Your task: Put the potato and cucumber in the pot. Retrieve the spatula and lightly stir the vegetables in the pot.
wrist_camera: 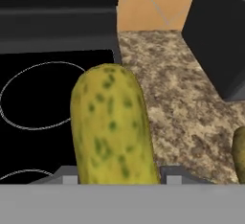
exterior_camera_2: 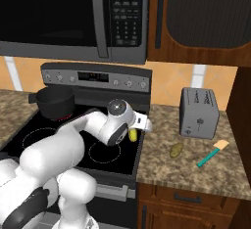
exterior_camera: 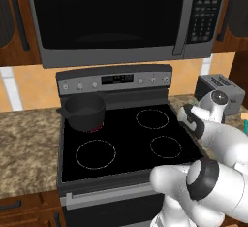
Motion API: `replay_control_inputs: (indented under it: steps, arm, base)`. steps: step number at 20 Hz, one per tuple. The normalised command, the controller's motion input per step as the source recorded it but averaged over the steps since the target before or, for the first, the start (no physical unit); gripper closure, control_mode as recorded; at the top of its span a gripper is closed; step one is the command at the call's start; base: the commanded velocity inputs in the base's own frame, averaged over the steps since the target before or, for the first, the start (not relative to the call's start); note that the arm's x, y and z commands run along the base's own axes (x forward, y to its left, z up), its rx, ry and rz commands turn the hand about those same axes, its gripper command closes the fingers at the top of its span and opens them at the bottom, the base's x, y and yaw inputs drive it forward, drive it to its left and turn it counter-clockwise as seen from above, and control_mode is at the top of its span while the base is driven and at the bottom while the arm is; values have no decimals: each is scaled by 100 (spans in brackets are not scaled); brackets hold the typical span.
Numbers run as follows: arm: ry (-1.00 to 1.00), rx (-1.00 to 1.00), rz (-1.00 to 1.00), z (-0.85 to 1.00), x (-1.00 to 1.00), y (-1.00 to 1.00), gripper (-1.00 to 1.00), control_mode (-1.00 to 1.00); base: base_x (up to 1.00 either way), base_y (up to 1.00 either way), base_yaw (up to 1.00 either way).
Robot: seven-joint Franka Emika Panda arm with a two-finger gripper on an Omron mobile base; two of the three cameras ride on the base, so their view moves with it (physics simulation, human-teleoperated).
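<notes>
In the hand view the tool is clamped on the elongated yellow-green speckled cucumber, which stands up the middle of the frame between the two fingertips at the bottom edge. In the right base view the cucumber shows just under the white wrist at centre frame, above the right edge of the black glass stovetop. The round dark grey pot sits on the rear left burner, at middle left. On the speckled brown stone counter at lower right lie the small olive-brown oval potato and, further right, the slim teal-handled spatula, below a grey toaster.
</notes>
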Motion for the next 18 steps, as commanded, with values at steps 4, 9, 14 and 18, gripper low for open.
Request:
replay_control_inputs:
  steps: [4, 9, 14, 18]
  arm:
    - [-8, 10, 0, 100, -12, 100, 100, -100]
    - [0, 11, 3, 87, 0, 100, 100, -100]
    - [0, 8, 6, 46, 3, 100, 100, -100]
    - [0, 5, 9, 17, 5, 100, 100, -100]
  base:
    - [0, 0, 0]
    - [0, 0, 0]
    - [0, 0, 0]
    - [0, 0, 0]
